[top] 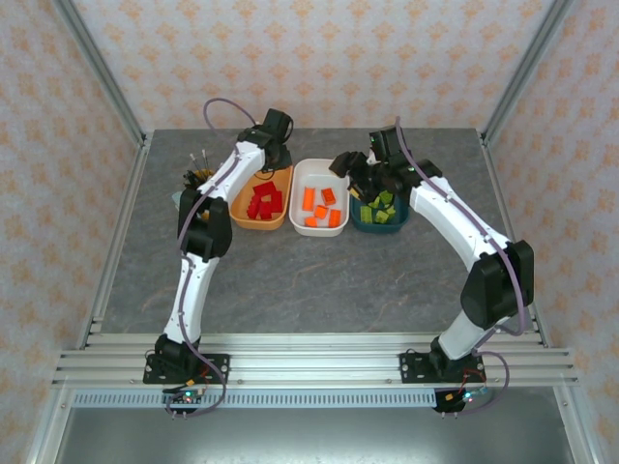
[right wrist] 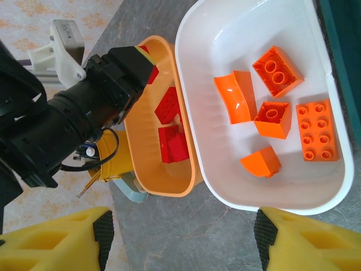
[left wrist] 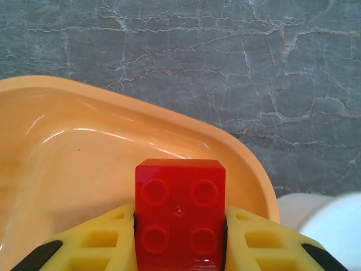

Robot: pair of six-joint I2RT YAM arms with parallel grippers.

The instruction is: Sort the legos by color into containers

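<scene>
Tubs in a row at the 12 o'clock end of the grey table [top: 309,280]: orange tub [top: 261,225] at 11, white tub [top: 319,230] at 12, dark teal tub [top: 379,228] at 1. Inside the orange one, red bricks [top: 263,203]; inside the white, orange bricks [right wrist: 276,70]; inside the teal, lime green bricks [top: 383,208]. Clenched in the left gripper [left wrist: 180,240]: a red four-stud brick [left wrist: 179,197], studs toward the wrist camera, above the orange tub's 12 o'clock end. Released and empty, the right gripper [right wrist: 180,237], yellow fingers [right wrist: 56,237] spread wide, facing across the white tub. At 9 o'clock of the orange tub, a yellow cup of pens [top: 198,179].
</scene>
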